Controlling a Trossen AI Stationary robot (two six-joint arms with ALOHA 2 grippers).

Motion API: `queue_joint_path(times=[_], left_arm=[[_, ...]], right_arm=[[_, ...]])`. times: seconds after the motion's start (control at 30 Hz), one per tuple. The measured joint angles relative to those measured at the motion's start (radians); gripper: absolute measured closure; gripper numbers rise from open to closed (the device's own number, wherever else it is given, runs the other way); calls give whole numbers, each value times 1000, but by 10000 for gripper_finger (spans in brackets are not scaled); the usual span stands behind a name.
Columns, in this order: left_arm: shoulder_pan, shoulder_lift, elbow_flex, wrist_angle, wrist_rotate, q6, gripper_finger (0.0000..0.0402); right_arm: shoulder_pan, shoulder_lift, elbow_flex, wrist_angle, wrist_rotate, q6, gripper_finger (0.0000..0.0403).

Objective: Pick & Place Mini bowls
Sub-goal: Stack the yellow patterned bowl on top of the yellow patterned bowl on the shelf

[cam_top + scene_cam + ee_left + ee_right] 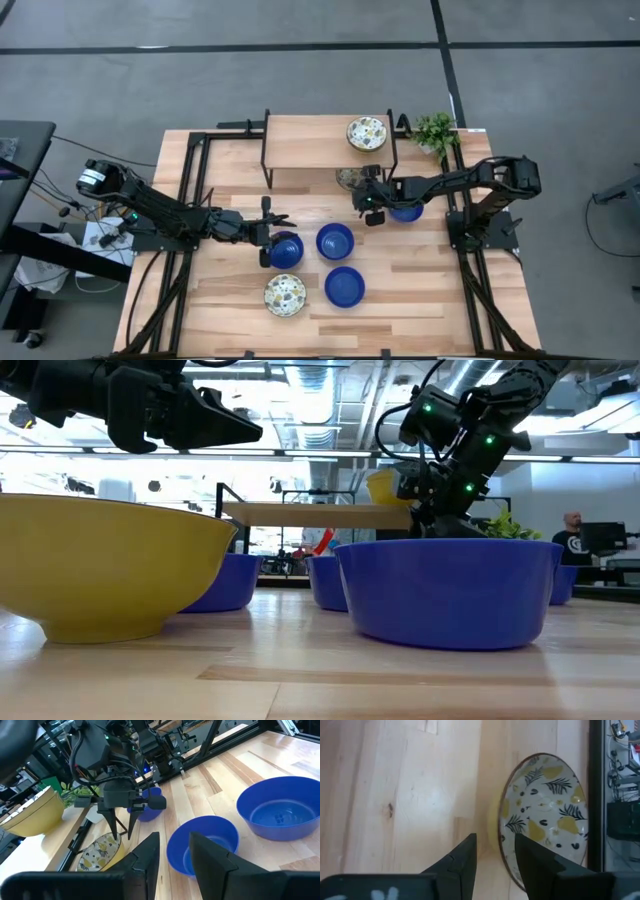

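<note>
Wooden table with a raised shelf at the back. Seven bowls showing in the high view.

Patterned bowls: one sitting on the shelf, one under the shelf's front edge, one on the table near the front.

Blue bowls: one at table centre, one just in front of it, beside the front patterned bowl. One more lying under the left gripper, and a fourth partly hidden under the right arm.

Left gripper hovering over the rim of the left-most blue bowl, fingers standing apart, holding nothing. In its wrist view the fingers are framing a blue bowl, not touching it; another blue bowl sitting well beside.

Right gripper pointing down just in front of the shelf, beside the patterned bowl under it. Fingers apart, holding nothing. Its wrist view is showing one finger above bare wood, the other over the patterned bowl, its rim between them; contact can't be told.

Plant standing at the back right corner, next to the shelf.

Low view: blue bowl and a yellow-sided bowl in front, both grippers hanging above.
</note>
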State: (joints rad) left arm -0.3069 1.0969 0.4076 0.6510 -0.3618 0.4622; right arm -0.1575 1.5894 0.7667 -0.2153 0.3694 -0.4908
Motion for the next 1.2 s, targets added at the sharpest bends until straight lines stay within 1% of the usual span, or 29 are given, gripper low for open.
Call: queue_joint_path(times=[0.23,0.7,1.2], left_arm=[[0,0,0,0,0,0,295],[0,0,0,3,0,0,295],[0,0,0,4,0,2,295]], right_arm=[[1,1,-3,35,0,-9,280],[-2,2,-3,47,0,-4,282],[-2,3,-4,86,20,40,282]])
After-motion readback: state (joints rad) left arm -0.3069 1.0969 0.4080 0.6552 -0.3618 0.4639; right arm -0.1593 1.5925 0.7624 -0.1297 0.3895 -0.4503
